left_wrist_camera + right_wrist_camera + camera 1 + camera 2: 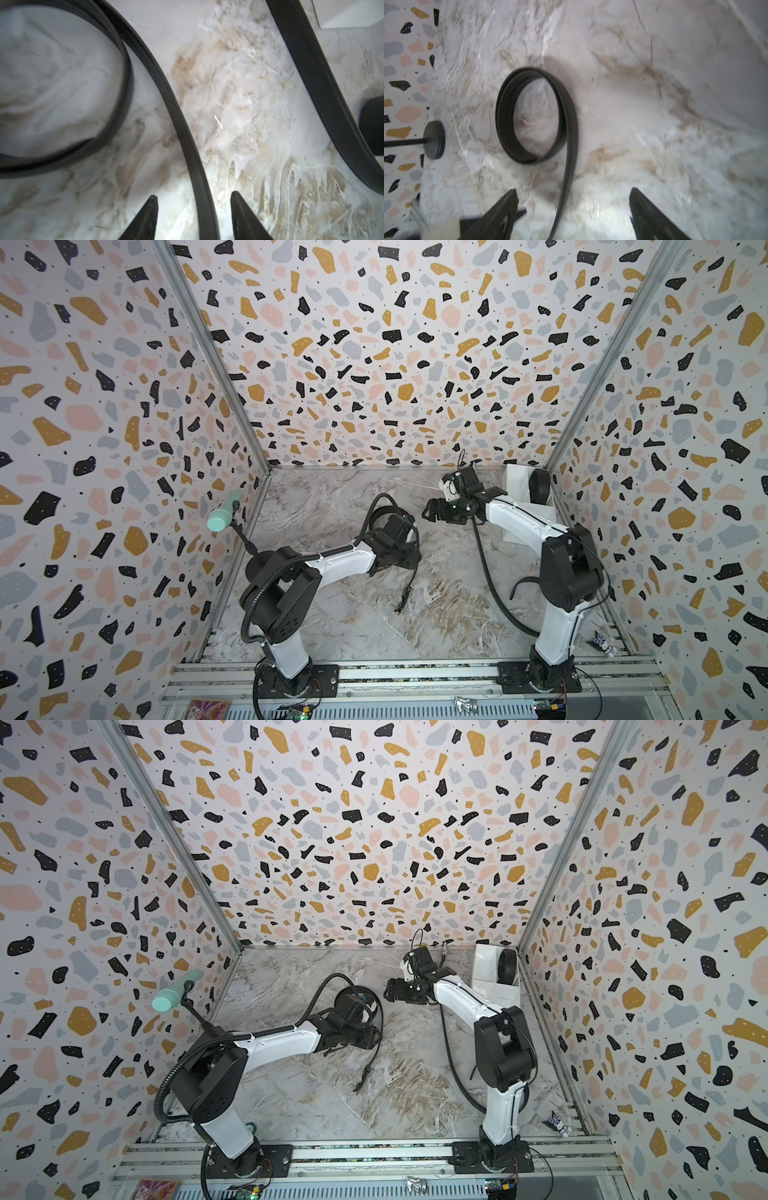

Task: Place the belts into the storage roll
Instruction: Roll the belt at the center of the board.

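A black belt [533,116] lies on the marble table, coiled into a loop with its tail running out straight. In the right wrist view that tail passes between the fingers of my right gripper [574,189], which is open and wide of it. The same belt's strap [182,128] runs between the fingers of my left gripper [193,194], also open, with a gap on each side. In both top views the two grippers [409,558] [430,512] are near each other mid-table. The storage roll [517,489] [486,969] stands at the back right with a rolled belt [540,485] in a cell. A thin strap end [403,599] lies in front of the left gripper.
A mint-green cylinder [224,512] on a black stand [433,140] is at the left wall. Another black belt [488,580] sweeps over the table's right half. A dark belt [324,93] crosses the left wrist view.
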Available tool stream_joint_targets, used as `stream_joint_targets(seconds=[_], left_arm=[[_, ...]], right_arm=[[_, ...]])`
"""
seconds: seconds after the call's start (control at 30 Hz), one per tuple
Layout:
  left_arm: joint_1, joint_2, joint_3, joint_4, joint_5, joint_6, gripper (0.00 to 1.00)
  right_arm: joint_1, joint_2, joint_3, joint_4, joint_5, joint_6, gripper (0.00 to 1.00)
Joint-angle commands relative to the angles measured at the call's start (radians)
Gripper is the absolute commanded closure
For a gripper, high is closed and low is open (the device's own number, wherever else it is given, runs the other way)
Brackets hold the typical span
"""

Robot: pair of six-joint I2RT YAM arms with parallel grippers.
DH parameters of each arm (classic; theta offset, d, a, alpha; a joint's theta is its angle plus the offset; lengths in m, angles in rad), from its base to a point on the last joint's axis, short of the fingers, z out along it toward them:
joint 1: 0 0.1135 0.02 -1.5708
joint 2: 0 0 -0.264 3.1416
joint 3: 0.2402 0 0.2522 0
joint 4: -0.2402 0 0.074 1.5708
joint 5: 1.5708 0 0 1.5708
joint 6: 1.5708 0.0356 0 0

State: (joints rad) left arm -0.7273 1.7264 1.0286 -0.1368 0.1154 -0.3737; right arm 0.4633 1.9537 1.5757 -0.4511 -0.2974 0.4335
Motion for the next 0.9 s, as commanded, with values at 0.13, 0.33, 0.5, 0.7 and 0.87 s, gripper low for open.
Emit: stream_joint_targets(seconds=[0.13, 0.33, 0.5, 0.7, 0.87], left_arm=[[-0.030, 0.016, -0.012, 0.024, 0.036, -0.012, 0.45], [-0.052, 0.076, -0.031, -0.014, -0.004, 0.005, 0.53], [-0.051, 0.052, -0.079, -0.027, -0.056, 0.000, 0.83], [-0.048, -0.002, -0.147, -0.070, -0.120, 0.019, 1.00], [-0.028, -0.016, -0.197, -0.098, -0.141, 0.031, 1.00]], right_arm=[[0.075, 0.301, 0.406, -0.214, 0.126, -0.123, 0.12], [0.115, 0.438, 0.533, -0.307, 0.176, -0.166, 0.27], [0.133, 0.438, 0.515, -0.363, 0.250, -0.201, 0.37], [0.137, 0.385, 0.456, -0.423, 0.303, -0.245, 0.42], [0.133, 0.352, 0.428, -0.477, 0.327, -0.265, 0.45]])
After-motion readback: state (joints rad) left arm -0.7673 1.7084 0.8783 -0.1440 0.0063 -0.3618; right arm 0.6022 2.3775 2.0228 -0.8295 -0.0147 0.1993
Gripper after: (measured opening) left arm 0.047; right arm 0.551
